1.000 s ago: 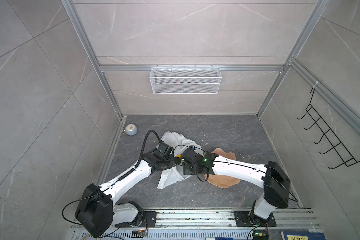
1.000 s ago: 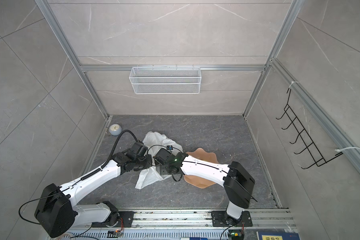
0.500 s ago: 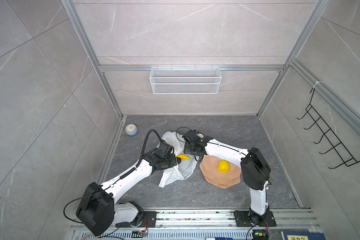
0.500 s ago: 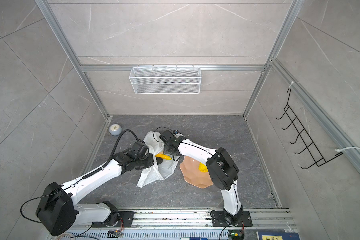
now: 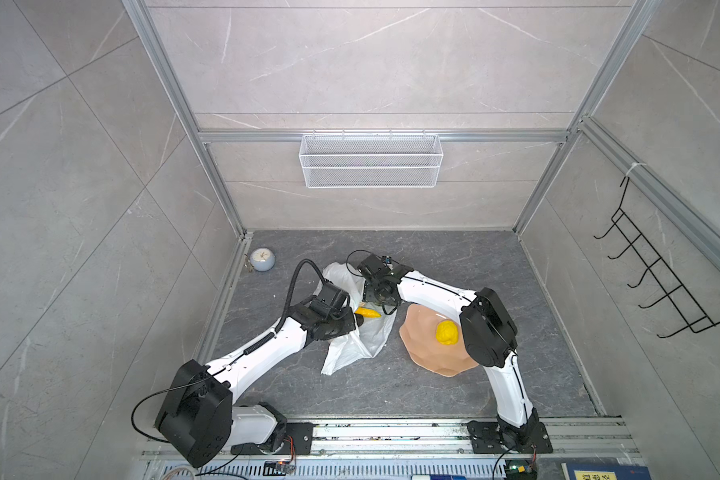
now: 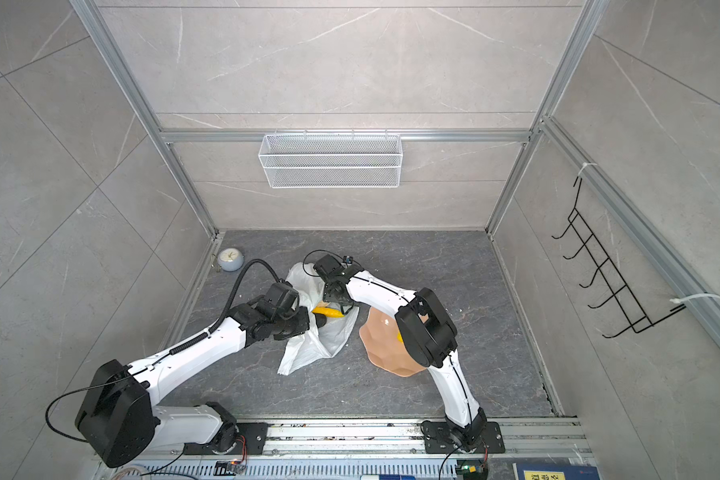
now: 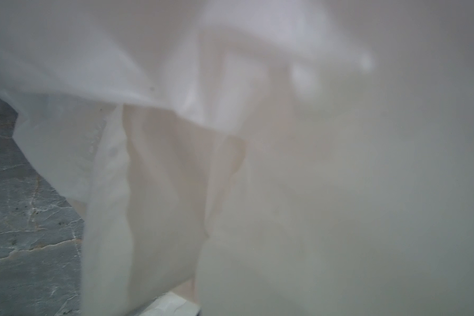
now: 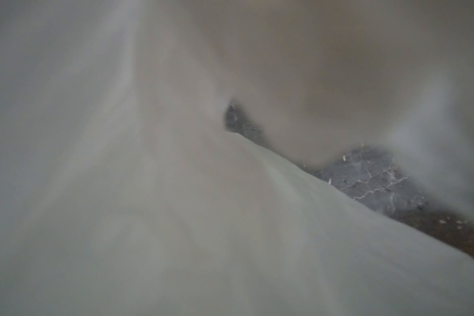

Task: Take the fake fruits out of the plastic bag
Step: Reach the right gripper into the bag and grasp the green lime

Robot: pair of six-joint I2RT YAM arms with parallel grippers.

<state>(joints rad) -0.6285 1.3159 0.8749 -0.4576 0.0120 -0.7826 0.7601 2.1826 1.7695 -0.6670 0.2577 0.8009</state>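
Plastic bag [image 5: 371, 338] around banana [image 5: 368, 312], beside plate [image 5: 420, 343]

Looks like a robotics lab test booth dressed up as a tiled room. Boxed in by grey marble-look wall panels [image 5: 80, 187] held in bare aluminium framing [image 5: 246, 136], with a white wire basket [image 5: 371, 160] and a black hook rack [image 5: 657, 274] hung on them. Fitted along the front with a metal rail [image 5: 391, 432] carrying two bolted-down white arms [image 5: 267, 349] and exposed circuit boards [image 5: 281, 467].

Both top views look down from high over one floor [image 5: 454, 257]; wrist views crowd the plastic bag [image 7: 66, 68].
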